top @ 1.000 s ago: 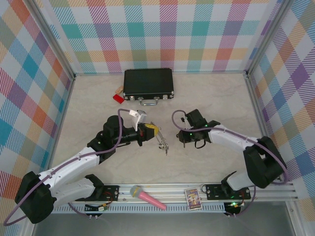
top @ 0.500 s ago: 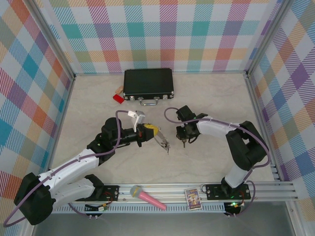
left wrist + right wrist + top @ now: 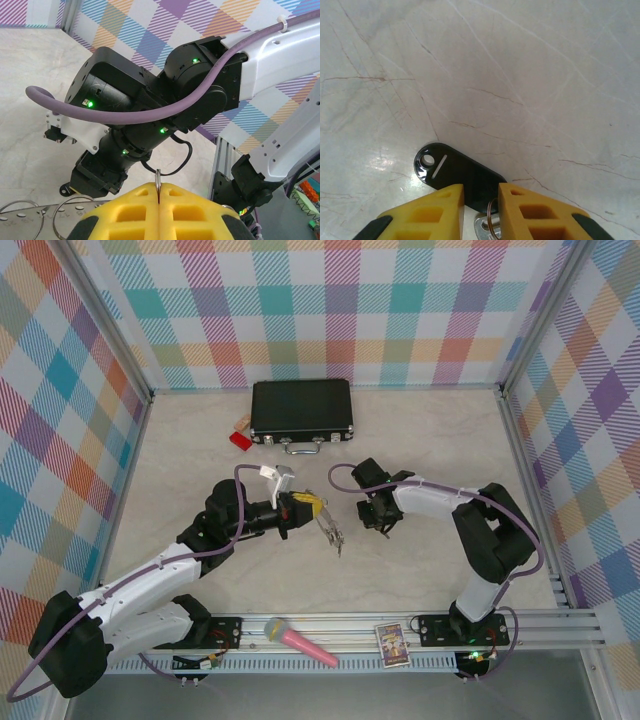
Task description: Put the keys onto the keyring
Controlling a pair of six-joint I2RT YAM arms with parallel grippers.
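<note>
My left gripper (image 3: 312,508) is shut on the keyring (image 3: 330,527), a thin grey hoop that hangs down from the yellow pads. In the left wrist view the keyring's wire (image 3: 158,177) stands edge-on in the seam between the closed pads, and two of its small loops (image 3: 70,220) show at the lower left. My right gripper (image 3: 376,520) is low over the table just right of the keyring. In the right wrist view its pads (image 3: 440,202) stand part open just over the flat black tag (image 3: 455,170) of a key, with a small ring (image 3: 492,220) and silver metal (image 3: 482,229) between them.
A black case (image 3: 301,410) stands at the back centre, with a small red object (image 3: 240,440) at its left. A pink microphone (image 3: 300,642) and a small card box (image 3: 392,644) lie on the front rail. The right arm's body (image 3: 150,105) looms close ahead of the left gripper.
The right arm has folded in and its gripper has shifted slightly left, toward the keyring. Its jaws have narrowed over the black tag. The left gripper has barely moved.
</note>
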